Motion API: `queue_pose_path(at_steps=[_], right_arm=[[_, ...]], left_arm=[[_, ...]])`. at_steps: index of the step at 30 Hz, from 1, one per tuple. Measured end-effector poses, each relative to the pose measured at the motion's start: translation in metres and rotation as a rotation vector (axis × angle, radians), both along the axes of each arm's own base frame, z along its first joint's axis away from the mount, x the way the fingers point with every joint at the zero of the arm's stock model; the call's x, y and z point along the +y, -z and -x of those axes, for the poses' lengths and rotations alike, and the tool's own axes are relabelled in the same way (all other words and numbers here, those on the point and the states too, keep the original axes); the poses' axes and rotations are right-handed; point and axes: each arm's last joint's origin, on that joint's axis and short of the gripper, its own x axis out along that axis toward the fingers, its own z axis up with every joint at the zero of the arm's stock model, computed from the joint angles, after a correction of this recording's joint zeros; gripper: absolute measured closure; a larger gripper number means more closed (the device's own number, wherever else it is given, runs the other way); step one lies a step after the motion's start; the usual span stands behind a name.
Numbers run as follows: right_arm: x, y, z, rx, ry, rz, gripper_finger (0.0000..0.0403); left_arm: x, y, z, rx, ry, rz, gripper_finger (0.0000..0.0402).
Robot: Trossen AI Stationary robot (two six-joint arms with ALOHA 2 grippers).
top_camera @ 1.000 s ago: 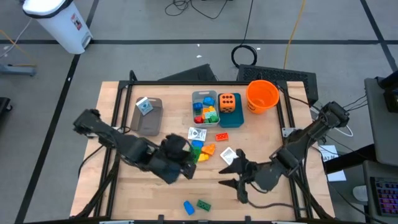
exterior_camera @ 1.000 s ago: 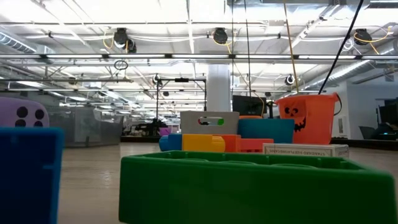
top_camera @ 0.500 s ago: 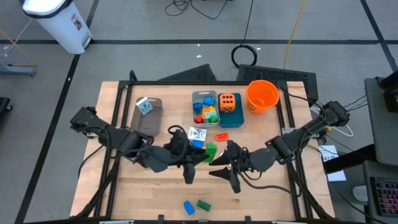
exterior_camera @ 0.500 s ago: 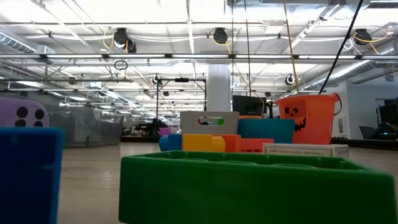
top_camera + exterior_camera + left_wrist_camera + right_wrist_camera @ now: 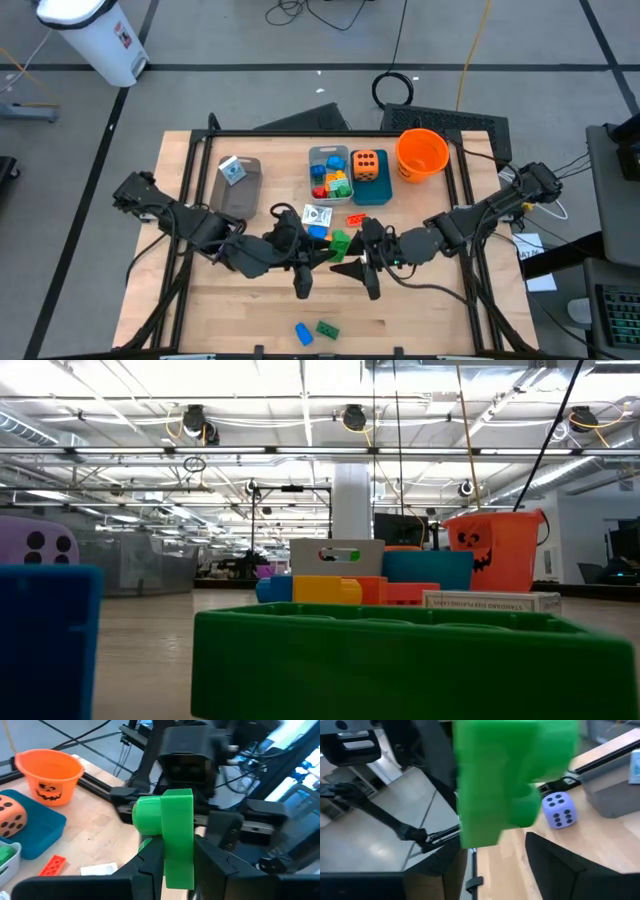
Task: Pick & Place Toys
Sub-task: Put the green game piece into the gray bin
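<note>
At the table's front edge, well apart from the orange bucket [image 5: 421, 153] and farthest from it, a loose blue brick [image 5: 302, 332] and a second green brick [image 5: 327, 328] are lying side by side, filling the foreground of the low view. Farther in, roughly midway between that pair and the bucket, the left gripper [image 5: 325, 247] is pinching a green brick [image 5: 340, 241] firmly between its two fingers [image 5: 150, 865], holding it above the wood with a stud pointing sideways. The right gripper [image 5: 360, 250] is facing it from the bucket's side, its fingers [image 5: 555, 862] standing apart on either side of that same brick without closing on it, so it is carrying nothing. Just beyond the two grippers, closer to the bucket, a white packet [image 5: 318, 216], another blue brick [image 5: 318, 231] and a red brick [image 5: 357, 220] are resting on the table. Past them, a grey bin [image 5: 329, 154] full of mixed bricks is sitting next to a teal bin [image 5: 372, 190] holding an orange die [image 5: 367, 164], and the teal bin is standing just beside the bucket. A purple die [image 5: 559, 810] is showing in the right wrist view, lying on the wood well apart from the bucket.
</note>
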Motion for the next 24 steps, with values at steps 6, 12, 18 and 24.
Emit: queue_pose_path(at_steps=[6, 12, 18, 24], right_arm=[[-0.007, 0.000, -0.004, 0.009, -0.047, -0.020, 0.0158], [-0.009, -0.005, -0.003, -0.041, -0.056, 0.019, 0.0122], [-0.011, -0.013, 0.000, -0.092, -0.060, 0.048, 0.0113], [-0.013, -0.016, 0.002, -0.103, -0.060, 0.065, 0.0126]], left_arm=[[0.000, -0.001, 0.000, -0.004, 0.012, -0.003, 0.0309], [-0.001, -0.001, 0.000, -0.002, 0.025, -0.003, 0.0309], [-0.001, -0.001, 0.000, -0.001, 0.028, -0.006, 0.0309], [-0.002, -0.002, -0.001, -0.016, 0.056, -0.009, 0.0309]])
